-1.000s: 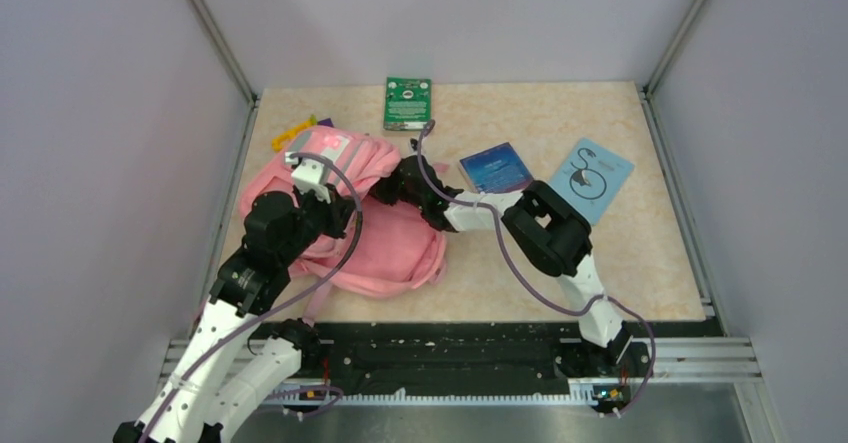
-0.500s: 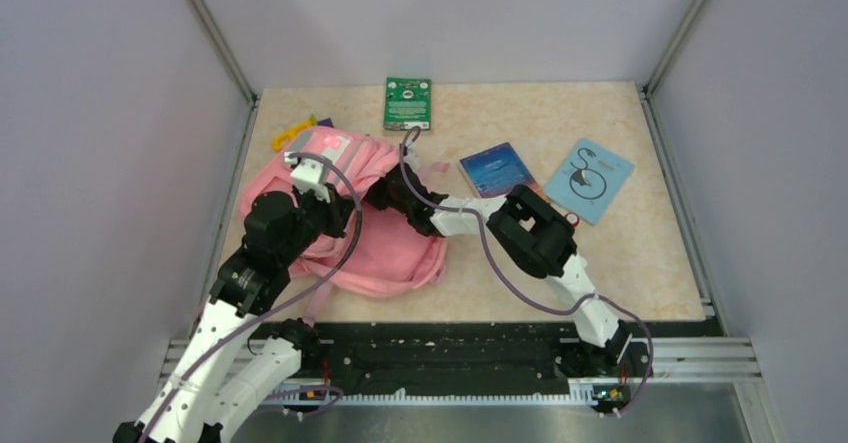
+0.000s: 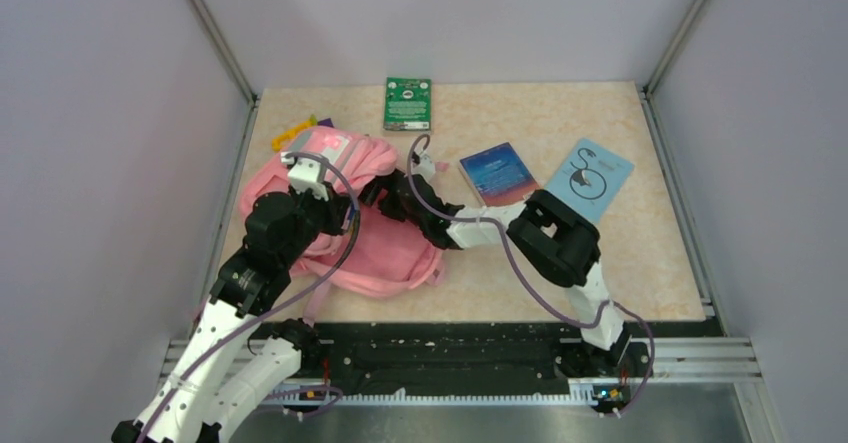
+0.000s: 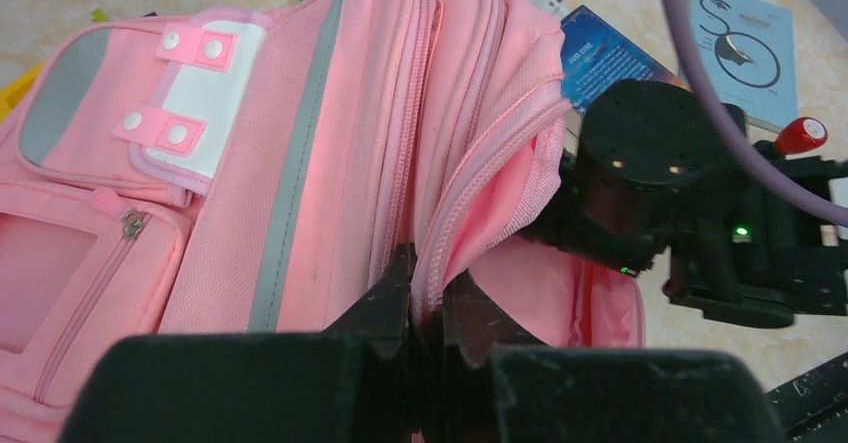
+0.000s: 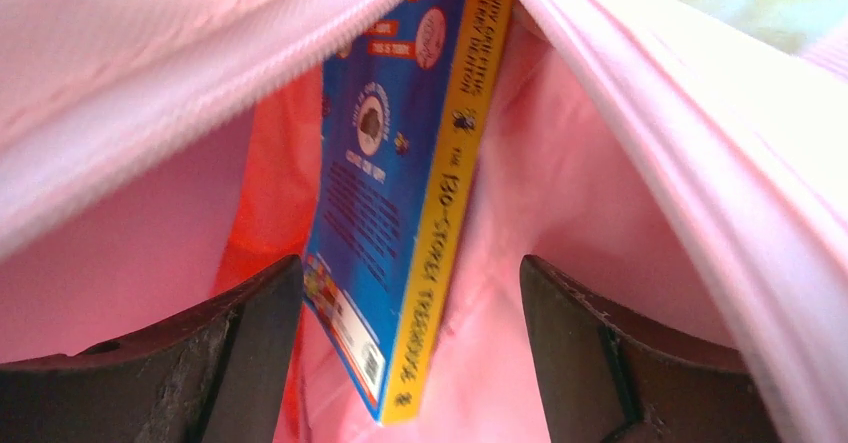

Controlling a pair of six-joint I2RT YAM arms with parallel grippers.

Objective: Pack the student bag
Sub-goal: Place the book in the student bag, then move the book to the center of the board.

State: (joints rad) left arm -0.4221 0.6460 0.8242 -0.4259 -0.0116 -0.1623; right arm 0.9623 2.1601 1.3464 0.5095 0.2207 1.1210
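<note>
Step in hand: judged to be the release of a blue book (image 5: 400,183) inside the student bag (image 3: 395,253), with withdrawal to come next.
Student bag, location: lies flat on the left half of the counter (image 3: 520,283), with its mouth turned right toward the right arm.
Left jaws: closed tight on the zipper lip of the bag's mouth, pinching the fabric edge and holding it raised.
Right jaws: reached in at the mouth and spread wide, gripping nothing.
Book, position: yellow-spined, stands on end between the two fingers. Its lower corner is just beside the finger on the left of the wrist view and well apart from the other.
Bag relative to jaws: one lip sits between the left jaws. The lining and both zipper edges surround the right jaws, above and to either side.
Method, hold: keep the left pinch firm and lifted so the mouth does not sag onto the right arm.
Method, exit: draw the right jaws straight back along the line of entry, fingers kept apart, so that neither drags the book out.
Risk: a finger catching the near book corner or the overhanging zipper lip.
Not yet packed: dark blue book (image 3: 496,171), light blue booklet (image 3: 592,180) and green card (image 3: 407,103), all on the counter outside the bag.
</note>
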